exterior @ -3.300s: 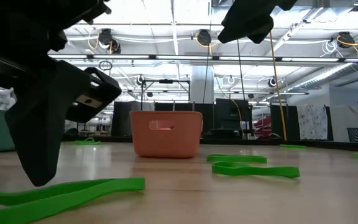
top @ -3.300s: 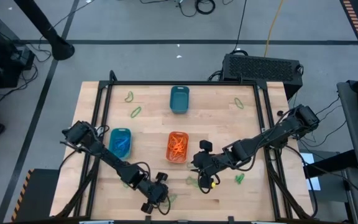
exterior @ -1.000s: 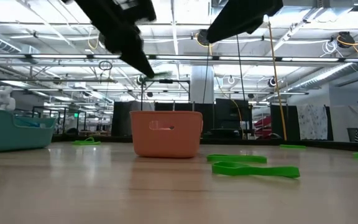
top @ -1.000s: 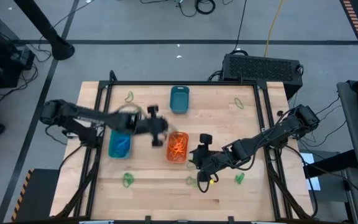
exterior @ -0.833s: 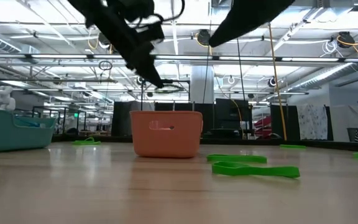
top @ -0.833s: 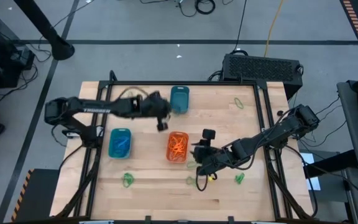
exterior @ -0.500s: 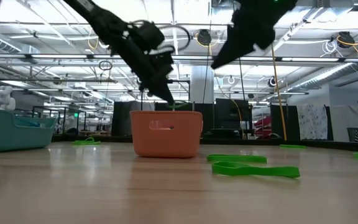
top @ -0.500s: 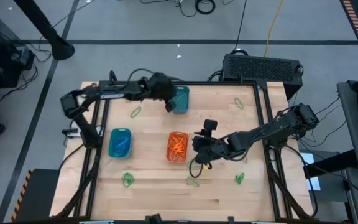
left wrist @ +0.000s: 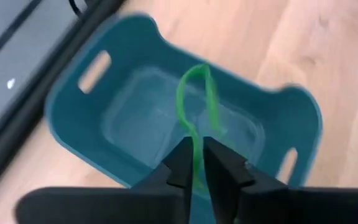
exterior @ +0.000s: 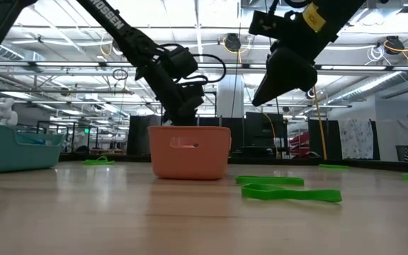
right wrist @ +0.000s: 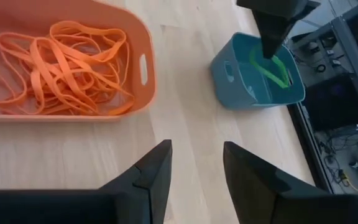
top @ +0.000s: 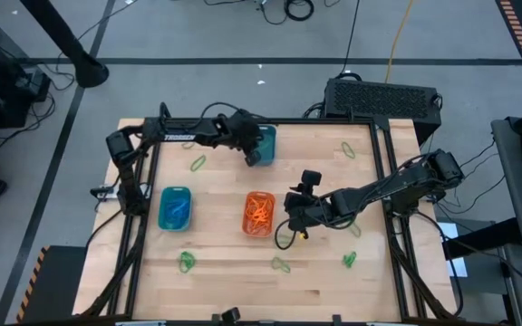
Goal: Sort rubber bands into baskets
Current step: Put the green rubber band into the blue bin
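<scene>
Left gripper (left wrist: 195, 163) pinches a green rubber band (left wrist: 195, 106) over the teal basket (left wrist: 73, 112); right gripper (right wrist: 195, 163) empty, jaws parted.

My left arm (top: 184, 138) is a slim dark tube carrying white TROSSEN lettering along its side, with a black cable looping out near the wrist. My left gripper (left wrist: 196, 163) ends in two narrow, matte black fingers with bevelled tips. My right arm (top: 379, 188) is the same dark build, jointed in blocky sections, and wears a small yellow tag near the wrist. My right gripper (right wrist: 194, 167) has broader black fingers (right wrist: 153, 168), flat-faced and angular.
</scene>
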